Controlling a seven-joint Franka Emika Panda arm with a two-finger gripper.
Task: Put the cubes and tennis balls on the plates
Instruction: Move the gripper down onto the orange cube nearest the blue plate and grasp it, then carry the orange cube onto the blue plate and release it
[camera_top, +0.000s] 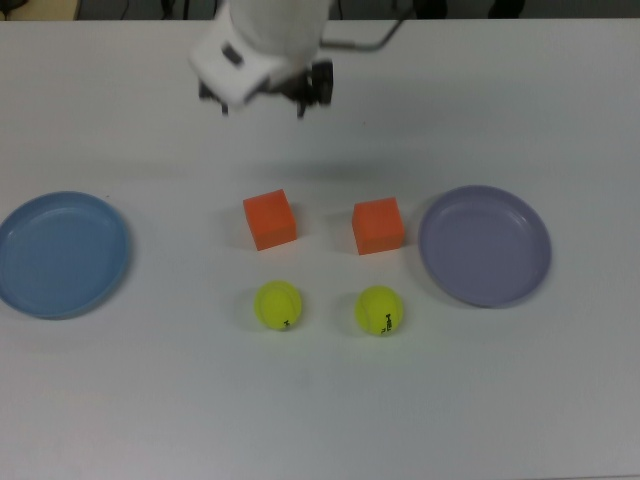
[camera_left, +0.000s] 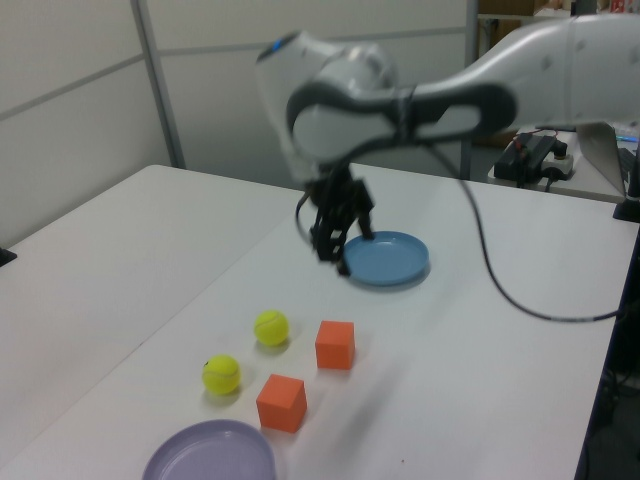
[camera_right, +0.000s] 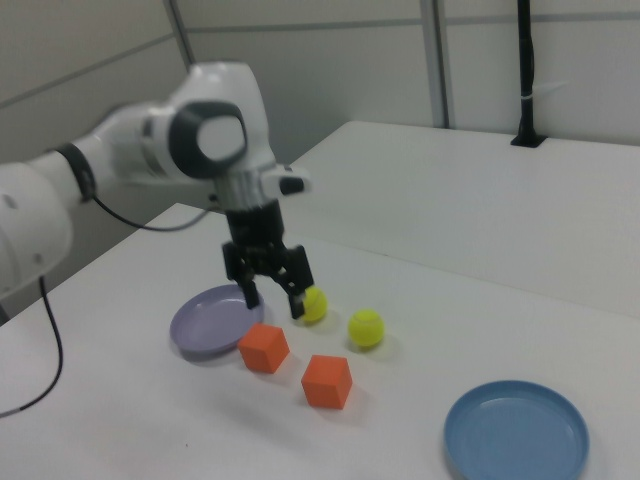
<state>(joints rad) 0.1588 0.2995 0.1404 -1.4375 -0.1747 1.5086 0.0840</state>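
Note:
Two orange cubes (camera_top: 269, 219) (camera_top: 377, 225) sit mid-table, with two tennis balls (camera_top: 278, 304) (camera_top: 379, 310) just in front of them in the top view. The light blue plate (camera_top: 62, 254) lies at the top view's left and the lavender plate (camera_top: 484, 245) at its right; both hold nothing. My gripper (camera_top: 262, 104) hangs open and empty above the table, behind the left cube in the top view. In the right view the gripper (camera_right: 273, 298) hovers over the cube (camera_right: 264, 348) nearest the lavender plate (camera_right: 205, 320). In the left view the gripper (camera_left: 335, 252) is beside the blue plate (camera_left: 385, 258).
A second white table (camera_left: 100, 260) adjoins on the left view's left. A black cable (camera_left: 500, 290) trails from the arm over the table's right side in the left view. A black pole (camera_right: 525, 70) stands on the far table in the right view.

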